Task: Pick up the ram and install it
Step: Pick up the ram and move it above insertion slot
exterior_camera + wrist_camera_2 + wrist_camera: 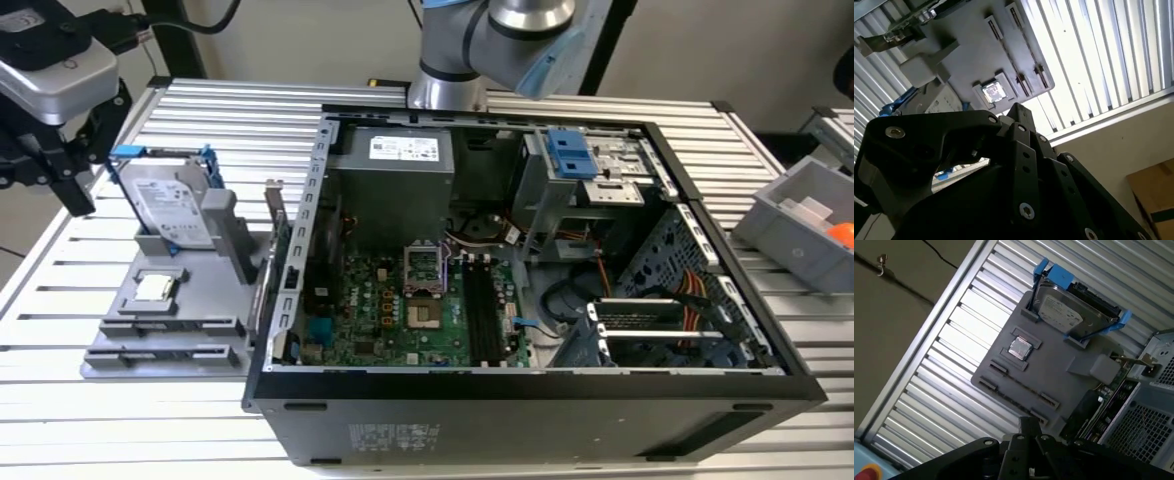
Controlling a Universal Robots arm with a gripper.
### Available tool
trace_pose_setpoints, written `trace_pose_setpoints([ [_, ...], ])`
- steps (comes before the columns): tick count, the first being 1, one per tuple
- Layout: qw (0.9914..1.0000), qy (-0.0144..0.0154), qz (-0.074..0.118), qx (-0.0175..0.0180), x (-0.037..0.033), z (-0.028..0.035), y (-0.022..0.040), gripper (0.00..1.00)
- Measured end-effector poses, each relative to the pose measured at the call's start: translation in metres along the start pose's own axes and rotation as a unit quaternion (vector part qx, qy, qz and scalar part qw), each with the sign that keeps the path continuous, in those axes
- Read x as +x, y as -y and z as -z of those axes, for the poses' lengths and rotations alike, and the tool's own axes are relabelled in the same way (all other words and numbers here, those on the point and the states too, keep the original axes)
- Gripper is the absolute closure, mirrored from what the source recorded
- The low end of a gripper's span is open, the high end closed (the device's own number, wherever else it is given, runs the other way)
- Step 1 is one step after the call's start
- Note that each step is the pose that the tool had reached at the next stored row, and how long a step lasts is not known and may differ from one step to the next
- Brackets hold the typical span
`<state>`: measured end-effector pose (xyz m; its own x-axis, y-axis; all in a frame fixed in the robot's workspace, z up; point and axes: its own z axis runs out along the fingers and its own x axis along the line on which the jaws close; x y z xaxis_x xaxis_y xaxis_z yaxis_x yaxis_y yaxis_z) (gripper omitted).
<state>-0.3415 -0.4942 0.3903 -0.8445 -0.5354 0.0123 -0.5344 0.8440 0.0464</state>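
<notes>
You're hovering the gripper [47, 178], closed, at eleven o'clock off the grey parts tray [211, 300] in the exterior view, so be squaring up over its long slots [171, 327] for the ram.

Worktop [200, 100]: silver, ribbed with parallel slats. Tray [200, 310]: plain grey. Drive [170, 200]: silver, white label, in a blue frame [127, 152]. Chip [156, 288]: silver. Case [534, 420]: black. Motherboard [387, 320]: green. Bracket [571, 155]: blue. Bin [801, 215]: grey, holding an orange piece [841, 235]. Arm [527, 30]: silver, pale blue cap. Gripper [1030, 430]: black.
</notes>
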Motion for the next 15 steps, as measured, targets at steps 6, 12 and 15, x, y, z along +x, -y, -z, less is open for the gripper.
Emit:
trace_pose_setpoints([
  [6,0.99952,-0.0007,0.031,0.0009,-0.0002,0.0000,-0.0004,1.00],
  [12,0.99869,0.0038,0.051,0.0048,-0.0006,0.0000,-0.0008,1.00],
  [15,0.99834,0.0037,0.057,0.0049,-0.0006,-0.0001,-0.0009,1.00],
])
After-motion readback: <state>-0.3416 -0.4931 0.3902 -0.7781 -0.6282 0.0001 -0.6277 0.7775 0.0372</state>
